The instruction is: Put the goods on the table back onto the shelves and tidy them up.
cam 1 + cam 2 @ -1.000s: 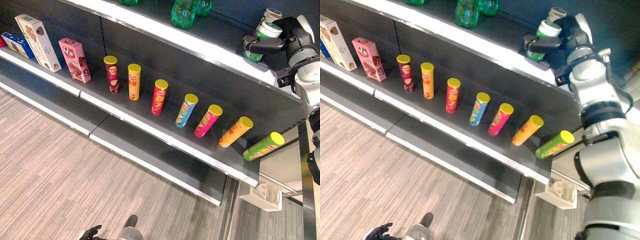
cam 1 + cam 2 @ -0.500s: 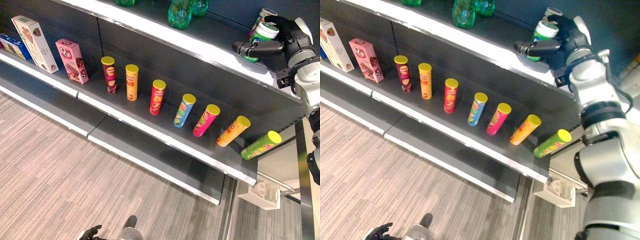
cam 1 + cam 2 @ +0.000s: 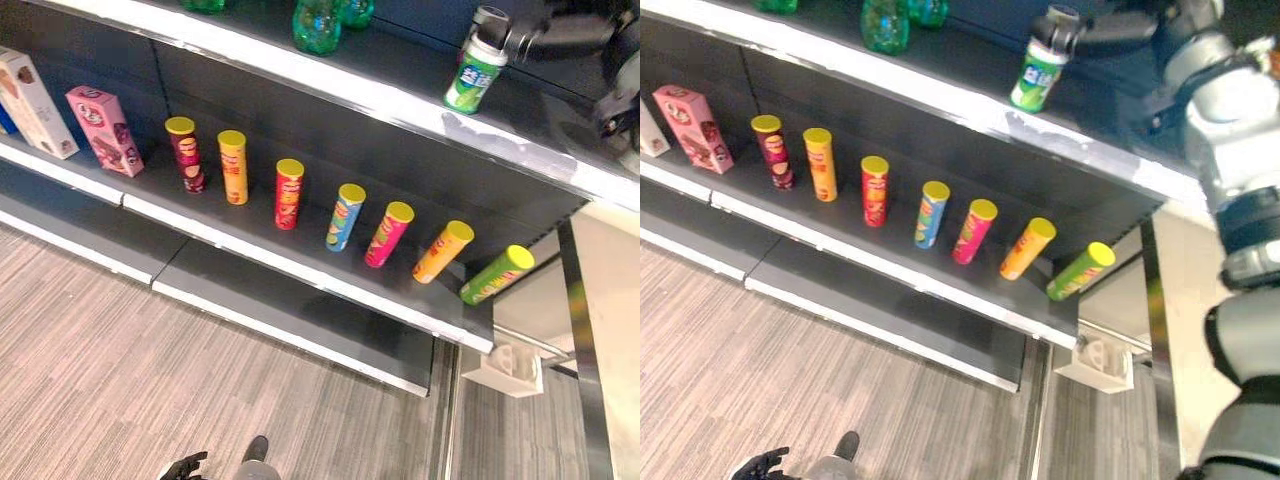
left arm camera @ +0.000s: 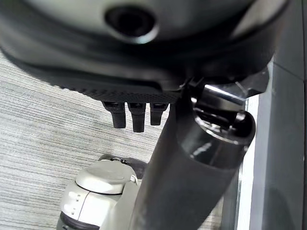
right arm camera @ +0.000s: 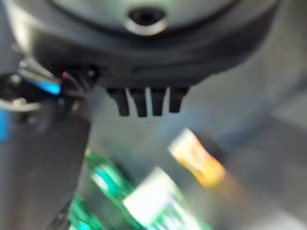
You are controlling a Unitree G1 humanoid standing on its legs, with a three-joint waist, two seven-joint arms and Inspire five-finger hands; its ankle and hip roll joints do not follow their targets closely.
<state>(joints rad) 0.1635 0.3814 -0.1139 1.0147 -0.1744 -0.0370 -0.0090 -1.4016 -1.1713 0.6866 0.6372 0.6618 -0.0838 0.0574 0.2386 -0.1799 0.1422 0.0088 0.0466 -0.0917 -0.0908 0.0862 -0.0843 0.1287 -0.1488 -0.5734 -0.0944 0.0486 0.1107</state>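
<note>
In the left eye view we see the green bottle (image 3: pixel 473 76) standing upright on the upper shelf (image 3: pixel 400 100), upper right of the frame, with our right hand (image 3: pixel 560 35) just beside its cap, fingers straight, holding nothing. In the right eye view the row of chip cans (image 3: pixel 932 213) stands mid-frame. In the left wrist view our left hand (image 4: pixel 134 115) hangs relaxed, empty.

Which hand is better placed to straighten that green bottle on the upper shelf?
The right hand: it is up at the green bottle on the upper shelf. The left hand hangs low near the floor.
</note>
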